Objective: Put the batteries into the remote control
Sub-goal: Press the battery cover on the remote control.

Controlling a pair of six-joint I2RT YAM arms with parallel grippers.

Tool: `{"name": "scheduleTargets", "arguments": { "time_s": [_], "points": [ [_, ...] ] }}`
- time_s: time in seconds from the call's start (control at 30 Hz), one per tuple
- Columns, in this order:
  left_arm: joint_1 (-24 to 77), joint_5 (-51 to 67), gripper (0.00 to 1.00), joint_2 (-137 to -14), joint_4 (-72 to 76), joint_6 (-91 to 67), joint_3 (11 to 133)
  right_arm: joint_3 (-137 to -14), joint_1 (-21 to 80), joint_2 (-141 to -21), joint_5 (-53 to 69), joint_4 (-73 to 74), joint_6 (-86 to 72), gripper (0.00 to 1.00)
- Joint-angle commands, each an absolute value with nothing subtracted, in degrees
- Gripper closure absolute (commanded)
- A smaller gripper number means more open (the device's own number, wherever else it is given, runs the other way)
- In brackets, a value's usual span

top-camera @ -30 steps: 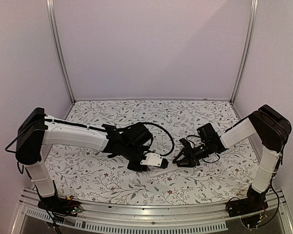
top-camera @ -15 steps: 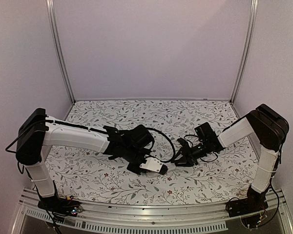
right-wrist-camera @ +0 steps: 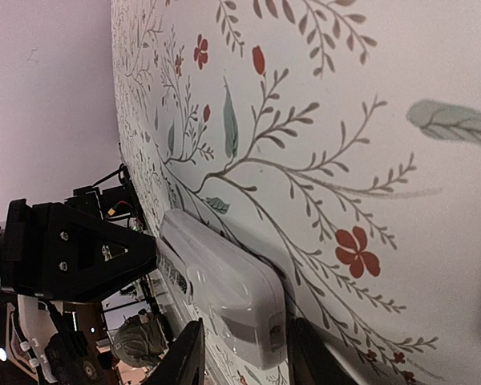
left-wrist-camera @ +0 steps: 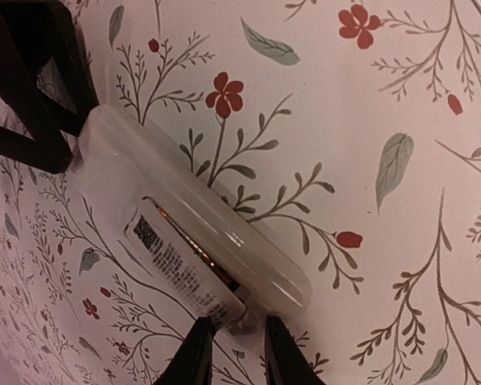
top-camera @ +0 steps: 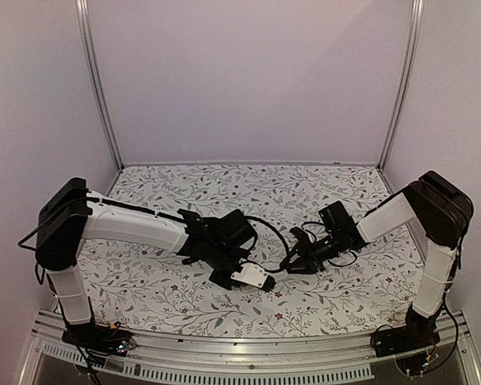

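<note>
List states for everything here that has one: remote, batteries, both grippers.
small white oblong plastic remote control: lying on the floral cloth, rear recess uncovered.
slim reddish-gold cylindrical battery: one sits in the recess; a second is not visible.
left gripper: fingertips at the open recess, by the battery's end; grip unclear.
right gripper: fingers straddle one end of the remote; grip unclear.
</note>
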State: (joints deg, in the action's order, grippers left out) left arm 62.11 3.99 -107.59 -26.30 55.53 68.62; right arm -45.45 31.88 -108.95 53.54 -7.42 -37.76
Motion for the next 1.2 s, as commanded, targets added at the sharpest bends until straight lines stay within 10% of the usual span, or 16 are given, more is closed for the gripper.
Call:
{"name": "scheduleTargets", "arguments": {
  "time_s": [0.0, 1.17],
  "points": [
    [62.93, 4.00, 0.77, -109.55, -27.53, 56.28, 70.11, -46.23, 32.43, -110.47, 52.91, -6.60, -37.85, 0.65],
    [67.86, -5.64, 0.82, -112.50, -33.78, 61.51, 74.37, -46.23, 32.50, -110.79, 53.02, -6.65, -37.97, 0.70]
  ]
}}
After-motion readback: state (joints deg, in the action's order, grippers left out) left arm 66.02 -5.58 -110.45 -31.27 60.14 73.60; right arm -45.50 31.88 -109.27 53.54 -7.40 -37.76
